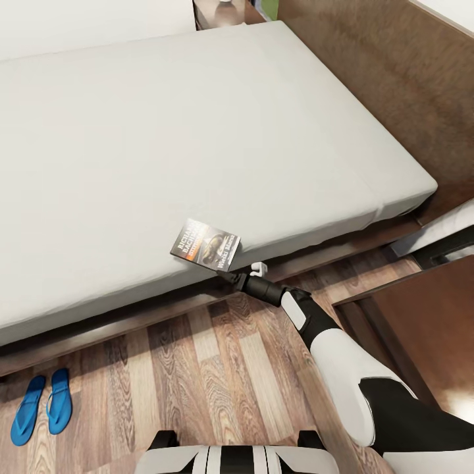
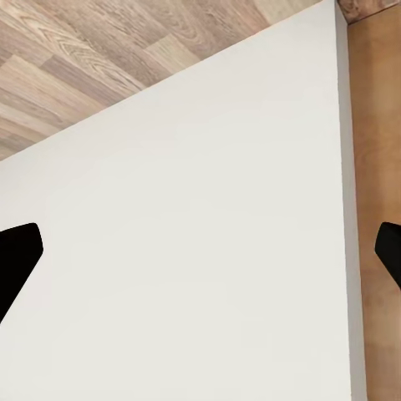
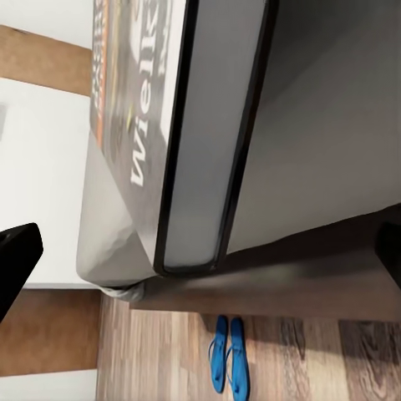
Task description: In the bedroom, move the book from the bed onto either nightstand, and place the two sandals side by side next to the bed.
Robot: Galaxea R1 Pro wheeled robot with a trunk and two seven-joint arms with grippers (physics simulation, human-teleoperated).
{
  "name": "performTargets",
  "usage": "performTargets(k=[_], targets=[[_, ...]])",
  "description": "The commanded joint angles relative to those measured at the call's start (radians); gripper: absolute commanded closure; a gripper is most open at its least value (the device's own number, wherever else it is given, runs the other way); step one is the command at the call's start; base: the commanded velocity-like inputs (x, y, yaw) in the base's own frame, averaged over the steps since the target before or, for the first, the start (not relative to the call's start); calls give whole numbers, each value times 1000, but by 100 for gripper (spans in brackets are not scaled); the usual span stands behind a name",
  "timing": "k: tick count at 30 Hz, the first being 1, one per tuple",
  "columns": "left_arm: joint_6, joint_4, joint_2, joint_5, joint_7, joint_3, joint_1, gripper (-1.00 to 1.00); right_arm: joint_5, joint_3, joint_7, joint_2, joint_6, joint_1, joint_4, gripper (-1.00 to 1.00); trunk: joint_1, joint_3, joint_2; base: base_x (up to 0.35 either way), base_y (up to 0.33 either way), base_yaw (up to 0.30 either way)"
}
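The bed (image 1: 164, 131) takes up most of the head view, its smooth light-grey mattress sitting on a dark-brown frame above the wood-plank floor (image 1: 217, 375). At the bed's far head corner the top of a dark-brown nightstand (image 1: 220, 14) just peeps in, and the headboard (image 1: 395, 72) runs along the bed's end. The right arm (image 1: 329, 342) reaches from the robot's body to the near edge of the bed, where the book (image 1: 205, 244) lies flat on the mattress — dark cover, orange band, white lettering — with one corner just over that edge. The right gripper (image 1: 232, 275) sits at that corner of the book; in the right wrist view the book (image 3: 180, 125) looms edge-on between the two dark fingertips (image 3: 15, 263), which stand well apart on either side of it (not closed on it). On the floor beside the bed's near side, well away from the book, the two blue sandals (image 1: 41, 405) lie side by side, nearly touching. The left gripper's black fingertips (image 2: 12, 263) stand wide apart over a plain white surface (image 2: 200, 251).
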State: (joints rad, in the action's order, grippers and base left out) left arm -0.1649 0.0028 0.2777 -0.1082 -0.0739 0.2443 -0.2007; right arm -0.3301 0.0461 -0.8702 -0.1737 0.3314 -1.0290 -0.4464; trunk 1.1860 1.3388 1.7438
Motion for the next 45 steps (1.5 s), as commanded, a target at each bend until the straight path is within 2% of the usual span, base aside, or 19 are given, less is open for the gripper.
performTargets(k=[1,45], targets=[[-4,0,0,-10,-2,9,0,-100,-4,5,-3,-1,10,0,0,-100,0,0,0,0,0,0],[-4,1,0,-10,-1,10,0,-100,-12,7,-2,-1,3,0,-2,-100,0,0,0,0,0,0]])
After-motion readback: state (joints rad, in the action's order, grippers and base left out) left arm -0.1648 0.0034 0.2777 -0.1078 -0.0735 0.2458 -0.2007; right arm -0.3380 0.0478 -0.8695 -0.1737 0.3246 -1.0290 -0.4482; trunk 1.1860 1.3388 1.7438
